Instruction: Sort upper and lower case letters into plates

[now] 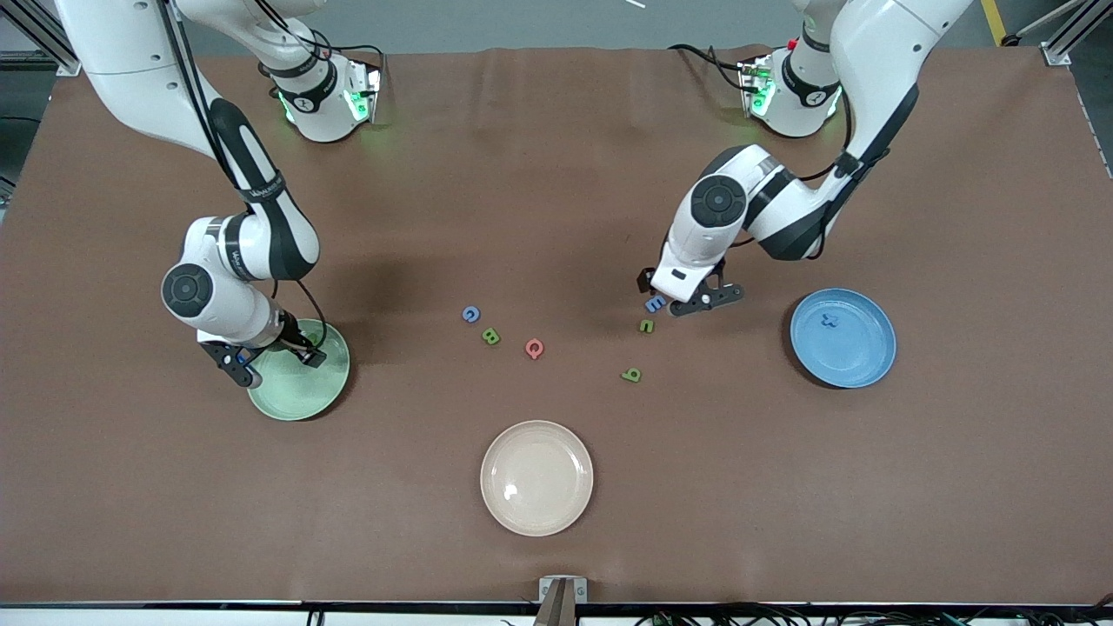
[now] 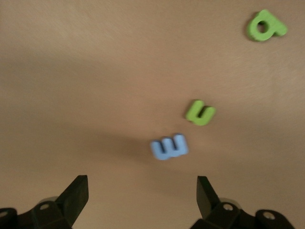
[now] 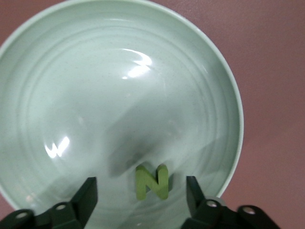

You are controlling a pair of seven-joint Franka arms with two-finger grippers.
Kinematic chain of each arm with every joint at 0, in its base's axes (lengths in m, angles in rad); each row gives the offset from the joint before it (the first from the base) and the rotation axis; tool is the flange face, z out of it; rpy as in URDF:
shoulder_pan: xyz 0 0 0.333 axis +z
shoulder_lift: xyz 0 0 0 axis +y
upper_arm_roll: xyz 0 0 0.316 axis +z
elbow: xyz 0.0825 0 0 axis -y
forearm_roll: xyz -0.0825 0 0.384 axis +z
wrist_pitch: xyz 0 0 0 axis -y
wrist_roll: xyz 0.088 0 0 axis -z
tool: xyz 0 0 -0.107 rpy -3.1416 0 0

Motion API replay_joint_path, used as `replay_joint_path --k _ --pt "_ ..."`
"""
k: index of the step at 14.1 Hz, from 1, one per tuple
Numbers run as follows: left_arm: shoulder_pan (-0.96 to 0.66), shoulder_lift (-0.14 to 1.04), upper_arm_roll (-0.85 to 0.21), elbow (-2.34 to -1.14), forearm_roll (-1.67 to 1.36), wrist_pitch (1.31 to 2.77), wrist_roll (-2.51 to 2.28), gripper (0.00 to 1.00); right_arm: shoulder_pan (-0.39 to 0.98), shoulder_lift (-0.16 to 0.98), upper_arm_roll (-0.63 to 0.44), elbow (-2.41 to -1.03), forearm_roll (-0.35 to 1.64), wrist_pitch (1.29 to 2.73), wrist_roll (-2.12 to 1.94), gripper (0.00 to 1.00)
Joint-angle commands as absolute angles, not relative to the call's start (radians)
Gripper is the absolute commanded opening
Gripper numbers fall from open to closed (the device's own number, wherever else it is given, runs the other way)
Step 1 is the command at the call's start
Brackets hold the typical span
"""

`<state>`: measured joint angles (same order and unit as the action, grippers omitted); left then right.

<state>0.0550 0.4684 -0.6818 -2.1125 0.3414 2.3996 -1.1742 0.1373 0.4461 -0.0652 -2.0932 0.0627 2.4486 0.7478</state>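
In the front view the green N is hidden by the right gripper, which hangs over the mint green plate toward the right arm's end of the table; only the right wrist view shows the letter lying inside that plate between the spread fingers, free of both. Only the bases of the fingers are cut off at the edge of that view. The left gripper is seen low over the blue m, its fingers spread wide with nothing between them; in the left wrist view the m is blurred, as are the green n just beside it and the green b or q shape, whose letter cannot be told for certain. The blue x is made out only faintly against the blue plate it lies in, toward the left arm's end. The blue G, green B and pink Q lie in a loose row on the brown table, shown in the front view alone. A cream-beige plate stands nearest to the front camera, with nothing visible in it
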Motion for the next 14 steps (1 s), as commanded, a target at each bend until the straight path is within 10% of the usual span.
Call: replay_joint_path --k 1,14 --pt "0.032 0.535 -0.677 -2.069 0.364 2.462 -1.32 1.0 0.152 0.411 -0.043 -2.037 0.103 2.341 0.794 1.0" --pt "0.025 0.638 -0.644 -2.066 0.548 2.496 -1.474 0.99 0.586 0.459 -0.038 -2.034 0.183 2.51 1.328 1.0"
